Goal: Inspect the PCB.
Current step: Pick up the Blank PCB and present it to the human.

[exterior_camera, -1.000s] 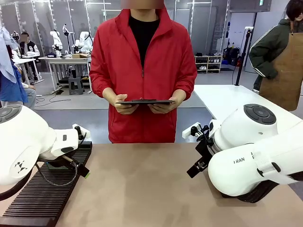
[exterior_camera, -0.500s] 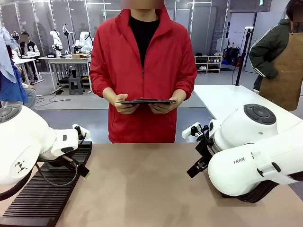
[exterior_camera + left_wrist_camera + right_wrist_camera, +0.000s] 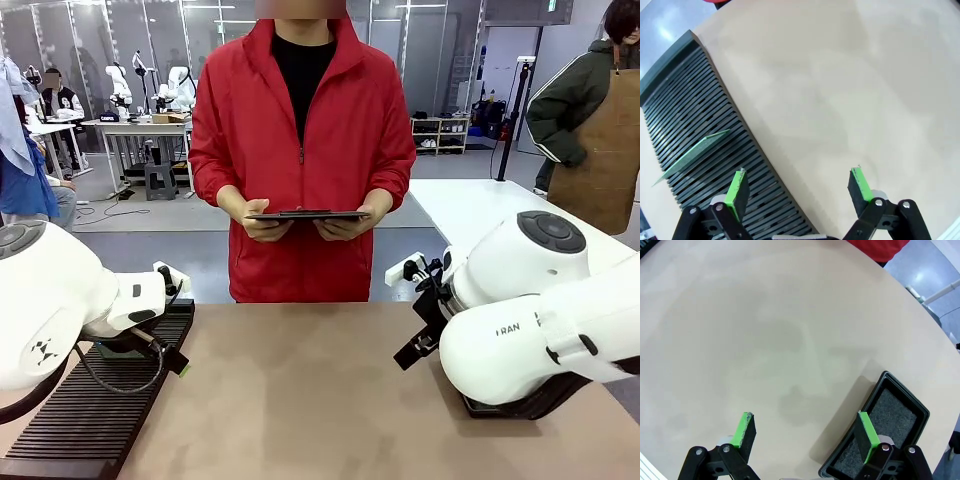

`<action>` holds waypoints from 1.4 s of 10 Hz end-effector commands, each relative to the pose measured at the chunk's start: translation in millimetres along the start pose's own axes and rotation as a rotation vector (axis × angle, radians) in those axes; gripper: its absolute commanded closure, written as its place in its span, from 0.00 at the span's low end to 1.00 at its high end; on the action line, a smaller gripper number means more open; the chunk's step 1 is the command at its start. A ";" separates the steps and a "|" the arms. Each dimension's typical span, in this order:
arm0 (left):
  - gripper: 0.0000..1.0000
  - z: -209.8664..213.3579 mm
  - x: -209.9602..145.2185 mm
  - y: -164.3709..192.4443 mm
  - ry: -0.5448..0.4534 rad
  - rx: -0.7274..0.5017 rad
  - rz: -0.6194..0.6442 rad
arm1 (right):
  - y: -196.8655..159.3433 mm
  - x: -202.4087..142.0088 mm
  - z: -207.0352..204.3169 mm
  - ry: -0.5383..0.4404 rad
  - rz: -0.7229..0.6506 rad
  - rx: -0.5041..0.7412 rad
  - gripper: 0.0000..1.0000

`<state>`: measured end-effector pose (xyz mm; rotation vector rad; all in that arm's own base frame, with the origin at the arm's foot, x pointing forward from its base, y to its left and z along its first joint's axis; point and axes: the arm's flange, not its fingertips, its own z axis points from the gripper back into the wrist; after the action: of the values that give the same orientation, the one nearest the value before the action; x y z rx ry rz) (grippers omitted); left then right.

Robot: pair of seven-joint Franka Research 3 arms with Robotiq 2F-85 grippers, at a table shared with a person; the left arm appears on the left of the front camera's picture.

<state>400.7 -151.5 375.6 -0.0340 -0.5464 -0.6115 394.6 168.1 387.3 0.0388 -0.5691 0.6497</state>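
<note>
The PCB [image 3: 693, 154], a thin green board, stands on edge and leaning in a slot of the black slotted rack [image 3: 685, 105]. My left gripper [image 3: 799, 186] hangs open over the rack's edge and the bare table. The board lies up and to the left of its left finger [image 3: 738, 187], apart from it. My right gripper [image 3: 805, 433] is open above the tan table, and nothing sits between its fingers. Its right finger [image 3: 865, 432] is over the edge of a shallow black tray [image 3: 900, 390].
A person in a red jacket stands at the far side holding a flat dark clipboard [image 3: 308, 214] level in both hands. The rack [image 3: 90, 420] fills the table's left edge and the tray [image 3: 520, 405] sits under the right arm. Bare tabletop [image 3: 300, 400] lies between them.
The right arm has lifted slightly, showing a little more of the tray under it. The left arm and the person have not moved.
</note>
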 end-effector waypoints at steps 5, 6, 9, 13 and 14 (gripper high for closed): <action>0.00 80.1 21.3 21.5 0.001 -0.293 -0.004 | -28.7 21.3 83.8 0.025 -0.096 0.171 0.00; 0.00 94.7 18.9 30.2 -0.003 -0.387 0.009 | -37.9 17.4 99.3 0.020 -0.137 0.254 0.00; 0.00 137.1 -8.3 72.1 -0.072 -0.619 0.070 | -75.6 -15.1 136.8 -0.011 -0.304 0.513 0.00; 0.00 155.1 -106.9 138.8 -0.317 -0.919 0.226 | -133.8 -103.9 148.1 -0.160 -0.539 0.896 0.00; 0.00 152.9 -134.6 147.9 -0.397 -0.955 0.290 | -141.1 -129.0 148.1 -0.203 -0.591 0.931 0.00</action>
<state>325.7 57.2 476.7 -1.0480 -0.5397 -0.5736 327.8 -33.1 482.3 1.0546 -0.3578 0.3218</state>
